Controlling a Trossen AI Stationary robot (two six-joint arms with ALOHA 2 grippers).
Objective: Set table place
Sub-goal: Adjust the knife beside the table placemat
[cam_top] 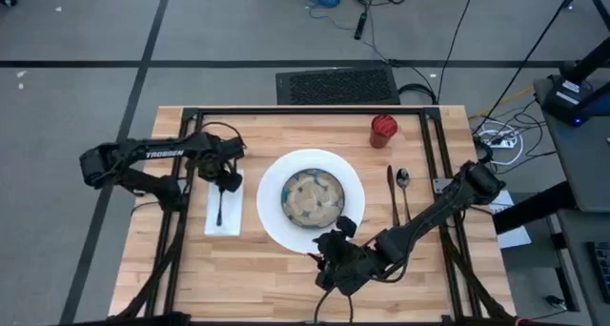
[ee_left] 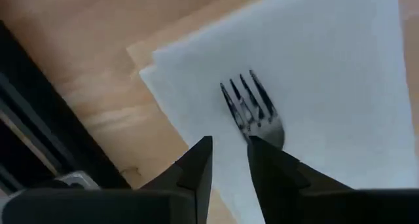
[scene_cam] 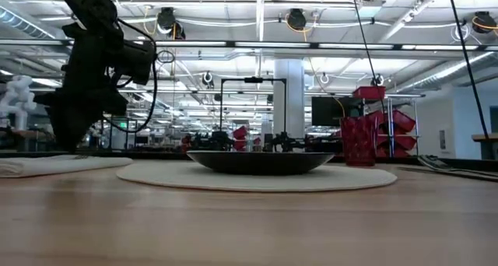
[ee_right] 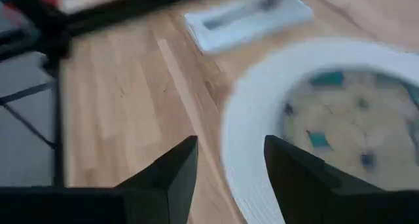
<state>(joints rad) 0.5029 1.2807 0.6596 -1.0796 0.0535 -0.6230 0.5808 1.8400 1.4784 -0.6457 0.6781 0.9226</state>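
A white plate (cam_top: 272, 188) lies mid-table with a speckled bowl (cam_top: 312, 196) on it. To its left a white napkin (cam_top: 232, 212) lies flat, with a fork (ee_left: 255, 109) flat on top of it. My left gripper (ee_left: 229, 142) hangs over the fork's far end (cam_top: 227, 181), open by a narrow gap, with nothing between the fingers. My right gripper (ee_right: 229, 145) stands open over the plate's near rim (cam_top: 338, 238), holding nothing. A knife (cam_top: 391, 194) and a spoon (cam_top: 403, 185) lie right of the plate. A red cup (cam_top: 383, 130) stands beyond them. My left gripper comes slanting down from the table's left. One finger (ee_left: 272, 168) stands over the fork's neck (ee_left: 265, 133), just behind the tines. The finger hides the spot, so I cannot tell whether it touches. The fork lies flat on the napkin.
Black frame rails (cam_top: 286, 112) run along the table's far edge and down both sides (cam_top: 186, 173). Bare wood lies free along the near edge (cam_top: 238, 278). In the low view the plate (scene_cam: 156, 175), the bowl (scene_cam: 261, 162) and the cup (scene_cam: 359, 141) stand across the middle.
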